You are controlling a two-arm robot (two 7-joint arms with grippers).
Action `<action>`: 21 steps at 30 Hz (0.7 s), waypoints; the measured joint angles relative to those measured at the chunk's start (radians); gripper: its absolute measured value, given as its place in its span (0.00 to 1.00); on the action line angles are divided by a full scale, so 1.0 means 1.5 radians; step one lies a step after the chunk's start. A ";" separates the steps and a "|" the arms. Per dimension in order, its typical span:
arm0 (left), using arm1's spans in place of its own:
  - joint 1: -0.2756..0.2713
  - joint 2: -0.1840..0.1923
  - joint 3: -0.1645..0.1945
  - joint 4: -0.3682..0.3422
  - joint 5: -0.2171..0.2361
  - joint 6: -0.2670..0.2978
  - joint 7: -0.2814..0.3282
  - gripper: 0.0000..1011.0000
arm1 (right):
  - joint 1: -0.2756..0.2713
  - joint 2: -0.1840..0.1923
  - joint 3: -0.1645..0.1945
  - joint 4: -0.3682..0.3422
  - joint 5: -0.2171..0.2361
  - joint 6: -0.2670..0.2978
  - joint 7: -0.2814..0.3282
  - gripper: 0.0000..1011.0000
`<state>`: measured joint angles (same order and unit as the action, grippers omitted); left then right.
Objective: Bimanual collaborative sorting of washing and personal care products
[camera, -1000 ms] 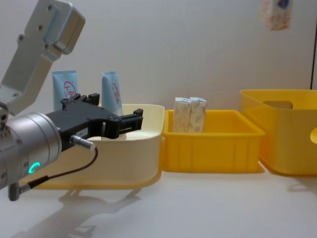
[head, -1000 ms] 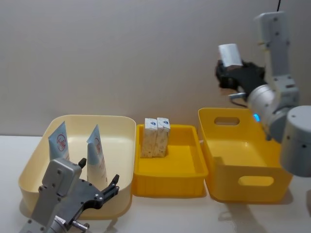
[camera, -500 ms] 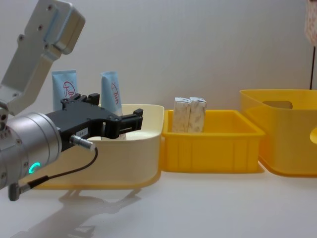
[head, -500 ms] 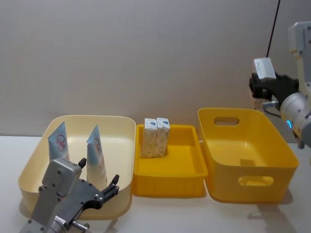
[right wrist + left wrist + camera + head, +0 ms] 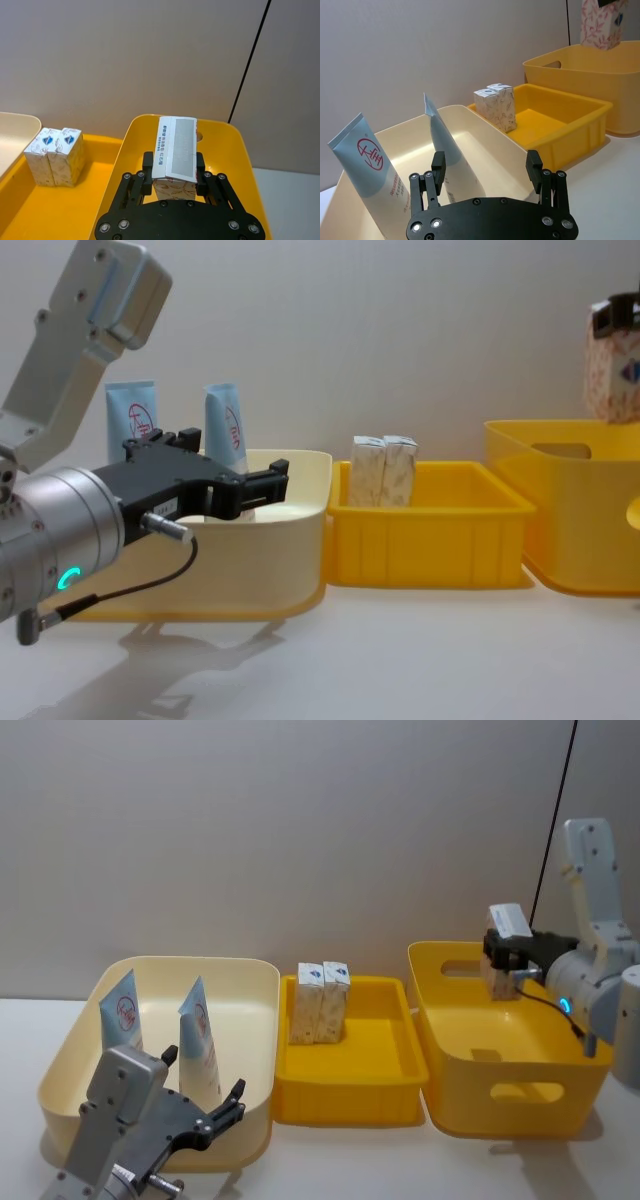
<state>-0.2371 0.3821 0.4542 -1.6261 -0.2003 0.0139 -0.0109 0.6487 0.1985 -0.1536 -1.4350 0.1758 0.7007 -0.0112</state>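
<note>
Right gripper [image 5: 512, 955] clamping small beige-patterned carton [image 5: 498, 984] above deep yellow plastic bin [image 5: 520, 1093], left gripper [image 5: 486, 169] gaping, empty, by cream plastic bin [image 5: 70, 1060].

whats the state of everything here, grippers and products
right gripper: shut on held carton, over large yellow bin
left gripper: open, holding nothing, by cream bin
left tube, right tube: leaning upright inside cream bin
tray cartons: upright, side by side in small yellow tray
</note>
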 joint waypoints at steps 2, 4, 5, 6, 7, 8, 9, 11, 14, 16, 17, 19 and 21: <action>0.000 0.000 0.000 0.000 0.000 0.000 0.000 0.99 | 0.003 -0.004 0.000 0.012 0.001 0.001 0.000 0.45; 0.000 0.000 0.000 0.000 0.000 0.000 0.000 0.99 | 0.008 -0.011 0.001 0.028 0.002 0.002 0.000 0.45; 0.000 0.000 0.000 0.000 0.000 0.000 0.000 0.99 | 0.011 -0.015 0.002 0.038 0.003 0.003 -0.001 0.45; 0.000 0.000 0.000 0.000 0.000 0.000 0.000 0.99 | 0.012 -0.016 0.002 0.042 0.003 0.003 -0.001 0.47; 0.000 0.000 0.000 0.000 0.000 0.000 0.000 0.99 | 0.013 -0.018 0.002 0.045 0.003 0.003 -0.001 0.49; 0.000 0.000 0.000 0.000 0.000 0.000 0.000 0.99 | 0.015 -0.021 0.003 0.052 0.003 0.004 -0.001 0.53; 0.000 0.000 0.000 0.000 0.000 0.000 0.000 0.99 | 0.016 -0.022 0.003 0.056 0.003 0.004 -0.001 0.54; 0.000 0.000 0.000 0.000 0.000 0.000 0.000 0.99 | 0.017 -0.024 0.004 0.062 0.004 0.005 -0.002 0.60; 0.000 0.000 0.000 0.000 0.000 0.000 0.000 0.99 | 0.020 -0.028 0.004 0.071 0.004 0.005 -0.002 0.70; 0.000 0.000 0.000 0.000 0.000 0.000 0.000 0.99 | 0.022 -0.030 0.005 0.077 0.005 0.006 -0.003 0.76; 0.000 0.000 0.000 0.000 0.000 0.000 0.000 0.99 | 0.022 -0.031 0.005 0.079 0.005 0.006 -0.003 0.80; 0.000 0.000 0.000 0.000 0.000 0.000 0.000 0.99 | 0.023 -0.032 0.005 0.082 0.005 0.006 -0.004 0.83; 0.000 0.000 0.000 0.000 0.000 0.000 0.000 0.99 | 0.024 -0.034 0.005 0.086 0.005 0.006 -0.004 0.90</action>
<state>-0.2371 0.3821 0.4542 -1.6262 -0.2004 0.0139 -0.0109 0.6850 0.1472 -0.1460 -1.3055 0.1837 0.7101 -0.0173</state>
